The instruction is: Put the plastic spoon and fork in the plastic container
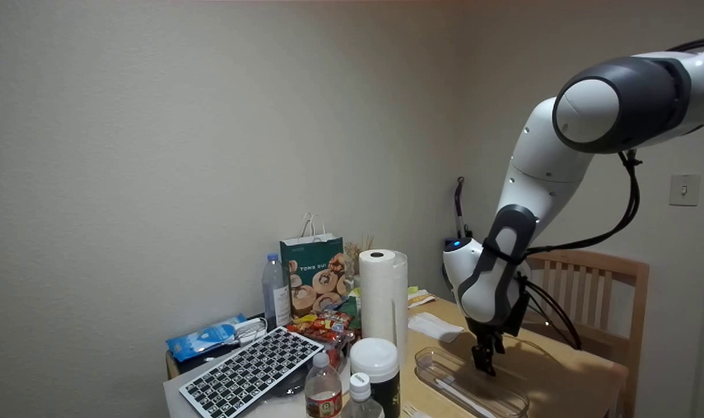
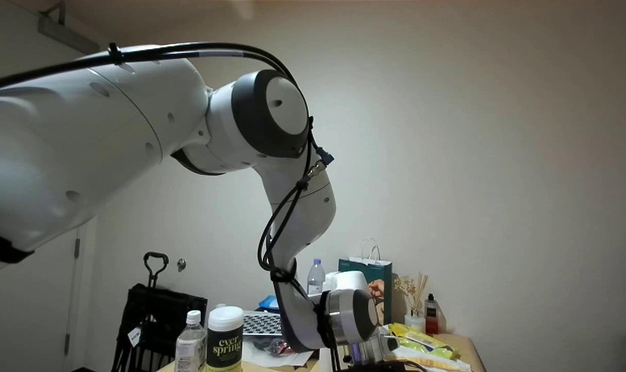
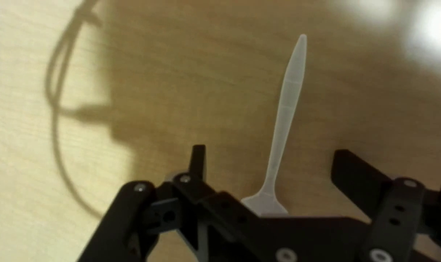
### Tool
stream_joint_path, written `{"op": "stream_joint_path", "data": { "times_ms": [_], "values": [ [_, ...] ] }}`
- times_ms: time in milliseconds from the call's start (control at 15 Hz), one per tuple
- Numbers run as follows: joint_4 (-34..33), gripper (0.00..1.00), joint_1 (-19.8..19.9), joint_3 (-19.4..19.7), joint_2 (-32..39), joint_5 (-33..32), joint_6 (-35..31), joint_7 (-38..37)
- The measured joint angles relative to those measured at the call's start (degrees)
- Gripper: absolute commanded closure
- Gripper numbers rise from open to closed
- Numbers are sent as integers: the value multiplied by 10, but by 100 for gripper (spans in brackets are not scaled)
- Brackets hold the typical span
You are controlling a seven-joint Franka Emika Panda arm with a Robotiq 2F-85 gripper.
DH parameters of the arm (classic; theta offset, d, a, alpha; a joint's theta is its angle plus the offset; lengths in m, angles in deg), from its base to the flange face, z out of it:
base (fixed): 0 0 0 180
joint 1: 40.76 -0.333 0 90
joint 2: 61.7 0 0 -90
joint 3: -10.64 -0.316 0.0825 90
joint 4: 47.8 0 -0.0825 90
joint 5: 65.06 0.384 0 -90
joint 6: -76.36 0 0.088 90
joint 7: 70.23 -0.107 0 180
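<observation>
Gripper (image 3: 269, 162) spread wide, we hold nothing. Between the fingers (image 3: 197, 160), a slim plastic utensil (image 3: 287, 105) lies on grained wood (image 3: 20, 145).

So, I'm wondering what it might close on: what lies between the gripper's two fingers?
In the wrist view, a pale utensil shows between the gripper's open fingers; its head is partly hidden, so I can't tell which kind.

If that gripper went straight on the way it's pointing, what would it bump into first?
Probably the tabletop: the gripper points down at it, and in the wrist view a pale plastic utensil shows between its open jaws, so they may straddle it. Depth is hard to judge.
</observation>
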Motion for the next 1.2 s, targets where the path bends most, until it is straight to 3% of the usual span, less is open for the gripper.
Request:
{"op": "stream_joint_path", "data": {
  "times_ms": [533, 667, 1200],
  "values": [
    [-12, 89, 18, -14, 3, 30, 13, 21],
    [-16, 99, 22, -14, 3, 31, 16, 21],
    [-23, 99, 30, -14, 4, 45, 16, 21]
  ]
}}
